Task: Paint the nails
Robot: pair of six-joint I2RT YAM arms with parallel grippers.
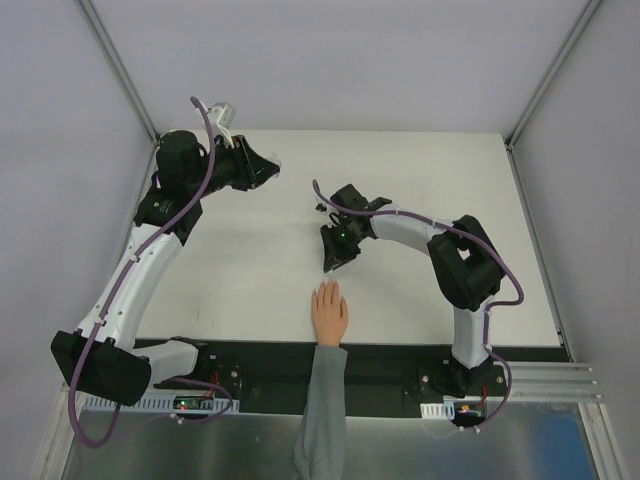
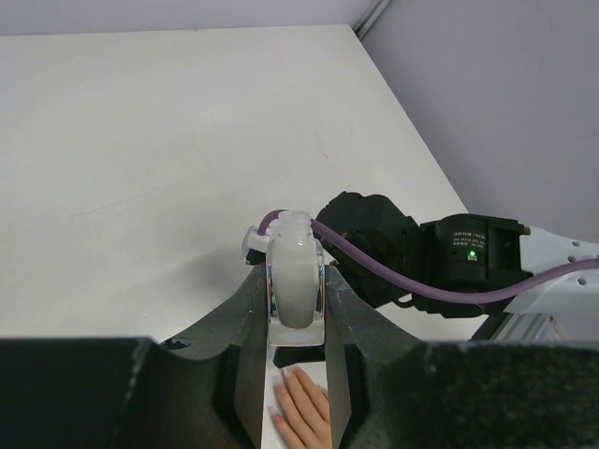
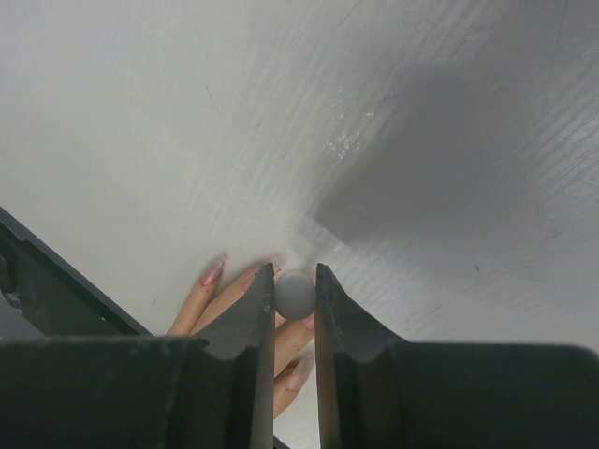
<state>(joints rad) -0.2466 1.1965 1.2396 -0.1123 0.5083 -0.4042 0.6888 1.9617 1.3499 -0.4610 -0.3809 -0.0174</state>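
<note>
The peach mannequin hand (image 1: 329, 312) with a grey sleeve (image 1: 322, 410) lies palm down at the table's near edge, fingers pointing away. Its nails (image 3: 211, 273) look pale pink in the right wrist view. My right gripper (image 1: 335, 262) hovers just beyond and above the fingertips, shut on a small round grey brush cap (image 3: 296, 296), seen end-on; the brush tip is hidden. My left gripper (image 1: 268, 170) is at the back left, shut on the small clear bottle (image 2: 297, 267). The hand's fingers (image 2: 304, 412) show far below between the left gripper's fingers.
The white table (image 1: 420, 160) is walled by grey panels on the left, back and right. A black rail (image 1: 390, 352) runs along the near edge, crossed by the sleeve. The right arm's elbow (image 1: 465, 262) stands right of the hand.
</note>
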